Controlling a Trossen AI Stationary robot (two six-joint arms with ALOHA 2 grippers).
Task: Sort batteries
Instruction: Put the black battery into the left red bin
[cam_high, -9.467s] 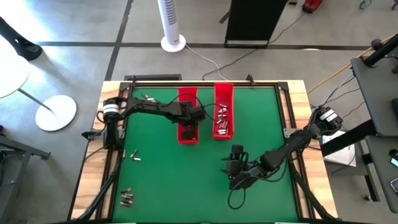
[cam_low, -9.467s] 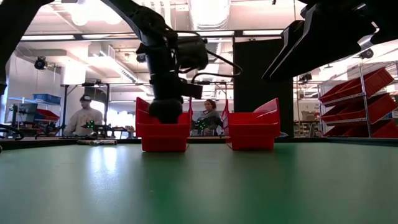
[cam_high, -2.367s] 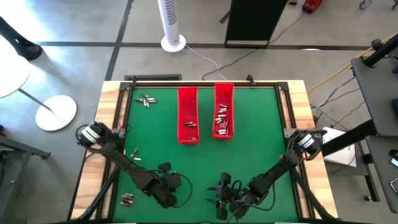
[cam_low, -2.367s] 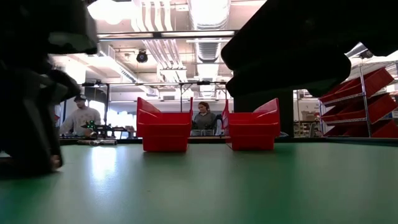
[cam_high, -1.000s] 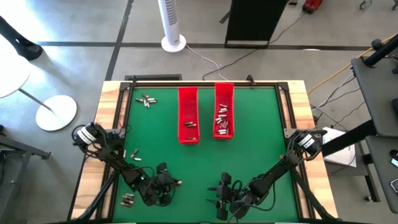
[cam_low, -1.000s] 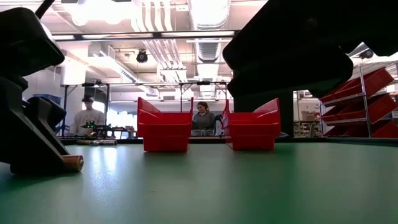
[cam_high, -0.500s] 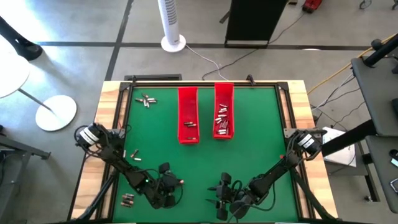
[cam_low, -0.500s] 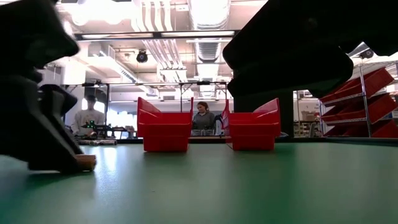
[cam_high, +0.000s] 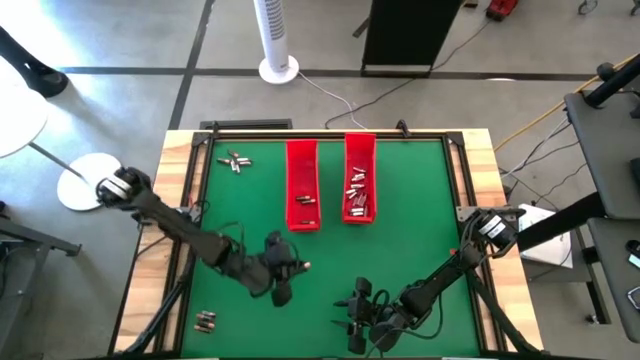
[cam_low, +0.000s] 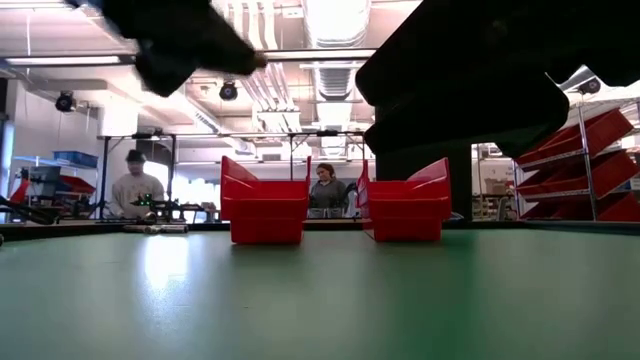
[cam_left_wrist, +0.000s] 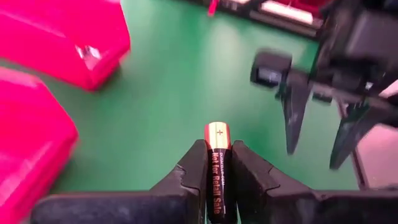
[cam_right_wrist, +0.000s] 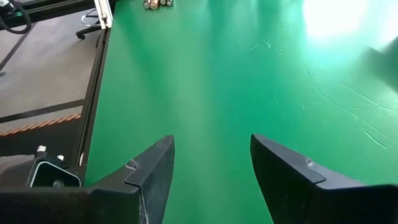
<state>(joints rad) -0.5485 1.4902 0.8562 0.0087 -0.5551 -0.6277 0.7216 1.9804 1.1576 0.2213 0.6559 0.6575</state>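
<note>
Green felt covers the surface (cam_high: 420, 220), where the right gripper (cam_high: 352, 318) waits low at the near edge, its fingers (cam_right_wrist: 152, 171) spread with nothing between them. Far to the left of it, a small cluster of batteries (cam_high: 205, 321) lies by the near-left corner. Farther in, the left gripper (cam_high: 300, 266) hangs above the middle of the surface, pinching one dark battery (cam_left_wrist: 217, 168) lengthwise, its gold tip poking out past the fingertips. Beyond it stand two long red trays side by side: the left tray (cam_high: 301, 185) holds a few cells, the right tray (cam_high: 359, 178) many more. Loose batteries (cam_high: 235, 160) sit near the far-left corner. Two people (cam_low: 135, 188) are seated in the room behind.
</note>
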